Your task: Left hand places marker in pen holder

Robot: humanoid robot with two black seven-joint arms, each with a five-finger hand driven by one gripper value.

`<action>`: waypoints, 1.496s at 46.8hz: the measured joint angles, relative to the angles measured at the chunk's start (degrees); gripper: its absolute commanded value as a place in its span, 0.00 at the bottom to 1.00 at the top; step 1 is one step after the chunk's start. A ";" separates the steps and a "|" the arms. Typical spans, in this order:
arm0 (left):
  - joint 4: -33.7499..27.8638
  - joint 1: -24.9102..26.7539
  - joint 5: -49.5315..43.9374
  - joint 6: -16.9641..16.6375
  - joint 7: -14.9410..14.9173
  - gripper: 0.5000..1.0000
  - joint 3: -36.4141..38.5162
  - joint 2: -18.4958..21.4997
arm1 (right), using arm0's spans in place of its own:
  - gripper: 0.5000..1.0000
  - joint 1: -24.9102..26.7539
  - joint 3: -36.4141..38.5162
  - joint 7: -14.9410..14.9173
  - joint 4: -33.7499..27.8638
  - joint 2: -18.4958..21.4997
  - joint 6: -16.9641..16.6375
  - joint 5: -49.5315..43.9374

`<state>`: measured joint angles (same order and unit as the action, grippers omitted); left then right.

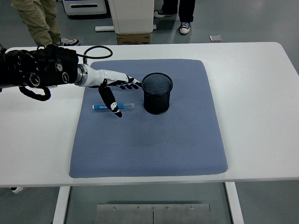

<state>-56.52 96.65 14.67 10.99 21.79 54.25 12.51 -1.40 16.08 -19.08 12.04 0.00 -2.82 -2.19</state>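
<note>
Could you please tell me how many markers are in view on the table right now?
1. A light blue marker lies flat on the grey-blue mat, left of the black mesh pen holder, partly under the left robot hand. The holder's inside isn't clearly visible.
</note>
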 measured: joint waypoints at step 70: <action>0.19 1.32 8.37 0.17 -6.59 1.00 5.39 -0.55 | 1.00 0.00 0.00 -0.01 0.01 0.00 0.02 0.00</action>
<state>-56.33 97.97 23.03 11.16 15.21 59.65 11.96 -1.40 16.08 -19.08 12.04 0.00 -2.80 -2.19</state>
